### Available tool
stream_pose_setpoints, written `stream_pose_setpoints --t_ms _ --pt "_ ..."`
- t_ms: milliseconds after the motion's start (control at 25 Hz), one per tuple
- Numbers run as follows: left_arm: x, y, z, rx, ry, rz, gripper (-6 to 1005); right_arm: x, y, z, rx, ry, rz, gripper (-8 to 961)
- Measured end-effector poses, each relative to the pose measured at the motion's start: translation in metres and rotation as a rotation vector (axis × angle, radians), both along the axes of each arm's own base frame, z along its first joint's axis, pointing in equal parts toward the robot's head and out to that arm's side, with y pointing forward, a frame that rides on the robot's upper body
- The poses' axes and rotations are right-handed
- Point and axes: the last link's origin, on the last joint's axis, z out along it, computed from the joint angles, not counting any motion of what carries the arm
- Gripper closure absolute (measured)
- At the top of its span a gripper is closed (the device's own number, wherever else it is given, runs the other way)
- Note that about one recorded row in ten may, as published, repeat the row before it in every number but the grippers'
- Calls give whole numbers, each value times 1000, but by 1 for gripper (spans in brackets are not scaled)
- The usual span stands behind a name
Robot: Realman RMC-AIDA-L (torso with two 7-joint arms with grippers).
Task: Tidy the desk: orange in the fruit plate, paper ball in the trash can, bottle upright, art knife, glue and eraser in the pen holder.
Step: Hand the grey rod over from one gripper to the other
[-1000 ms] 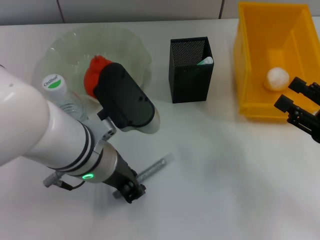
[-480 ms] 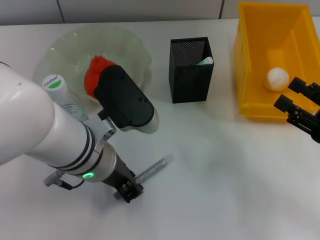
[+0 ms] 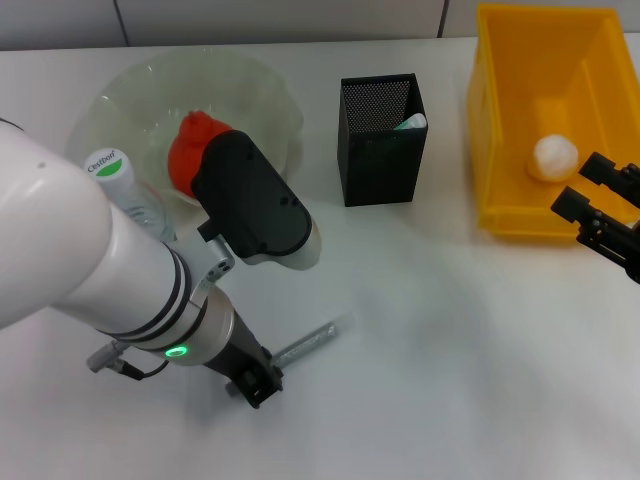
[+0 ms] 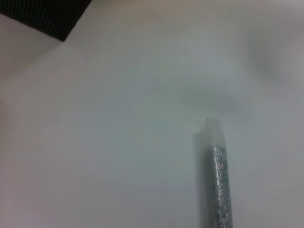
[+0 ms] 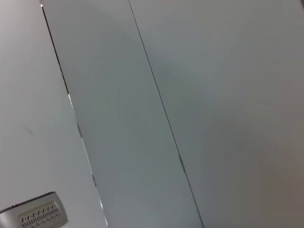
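Observation:
My left gripper (image 3: 256, 384) is low over the near table, shut on one end of the art knife (image 3: 312, 339), a slim silvery stick with a pale tip (image 4: 213, 127). In the fruit plate (image 3: 265, 92) lies the orange (image 3: 186, 150). The bottle (image 3: 112, 168) stands upright beside the plate, mostly hidden behind my left arm. The paper ball (image 3: 555, 157) rests inside the yellow trash can (image 3: 500, 120). A white and green item (image 3: 413, 121) pokes out of the black pen holder (image 3: 378, 160). My right gripper (image 3: 572, 187) hangs open at the bin's near wall. The eraser is out of view.
My bulky left arm (image 3: 110, 270) covers the near left of the table. Bare white table (image 3: 440, 340) spreads between the pen holder, the bin and the front edge. The right wrist view faces only grey wall panels (image 5: 190, 95).
My left gripper has come down slightly and closed a little on the silvery stick. The right gripper has stayed where it was.

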Motion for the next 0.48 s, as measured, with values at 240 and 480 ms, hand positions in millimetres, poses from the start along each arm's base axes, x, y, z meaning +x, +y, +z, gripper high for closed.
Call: stream_pose_setpoints --t_ms 240,480 --pt "12 0 10 34 -68 -27 825 -1 -6 9 34 55 10 230" --pt "35 9 37 180 -347 -118 810 -2 -17 31 102 217 5 237"
